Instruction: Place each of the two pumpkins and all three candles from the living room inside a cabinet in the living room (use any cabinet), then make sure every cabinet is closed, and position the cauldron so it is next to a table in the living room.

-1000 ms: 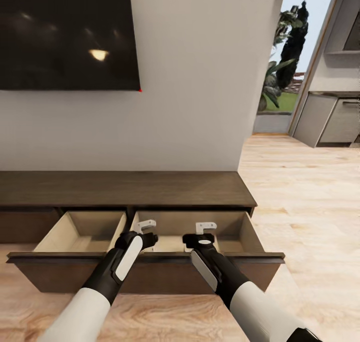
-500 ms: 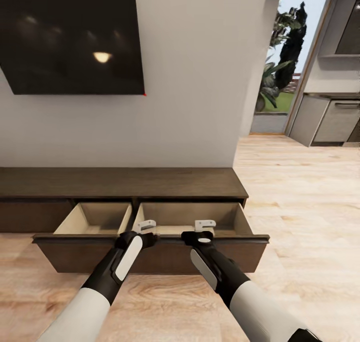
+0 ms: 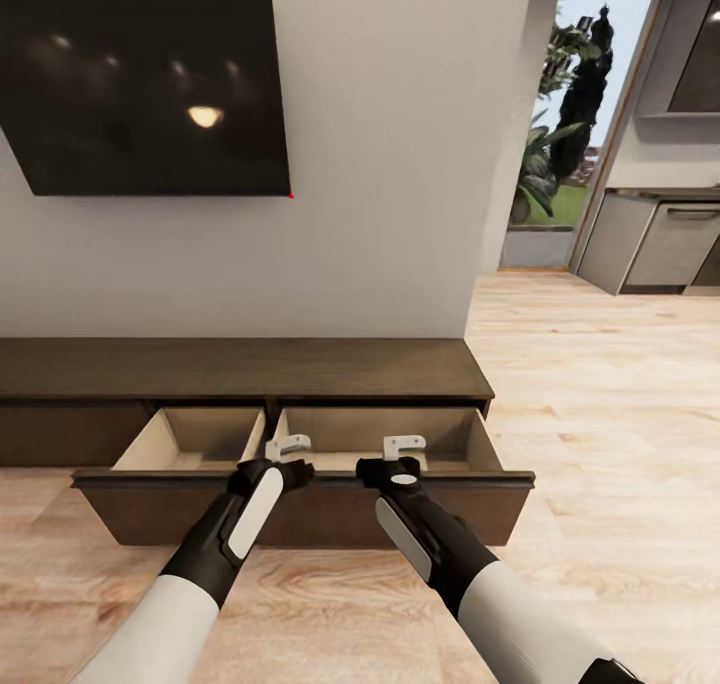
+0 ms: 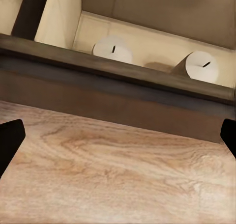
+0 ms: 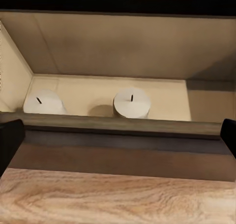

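No text, label, brand, number or sign can be read on anything in these pictures.
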